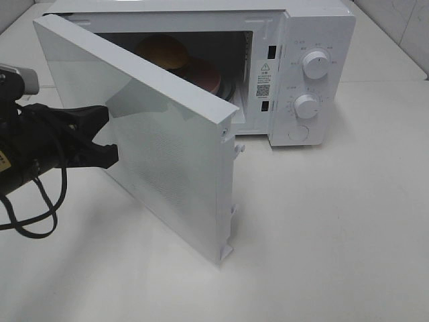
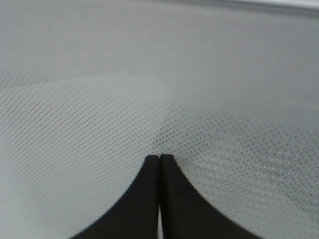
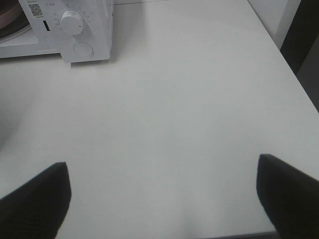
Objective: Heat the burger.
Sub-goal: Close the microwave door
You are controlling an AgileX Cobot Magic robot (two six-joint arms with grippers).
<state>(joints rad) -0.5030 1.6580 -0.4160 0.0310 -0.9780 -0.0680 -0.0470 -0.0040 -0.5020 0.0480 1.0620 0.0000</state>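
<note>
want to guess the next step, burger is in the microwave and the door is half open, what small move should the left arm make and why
Probably push the door in toward the microwave. The burger sits inside, the door stands half open, and the shut left gripper has its tips against the door's outer face, well placed to swing it closed.

Counted at the scene: 1 white microwave w/ 1 door, on 1 table. Control panel: 2 knobs, 1 round btn. Frame beside it: 1 QR label, 2 latch slots. In the cavity: 1 burger, 1 reddish plate. Robot hardware: 2 end effectors, i.e. 1 left end effector & 1 right end effector, each w/ 2 dark fingers. Also 1 black cable.
</note>
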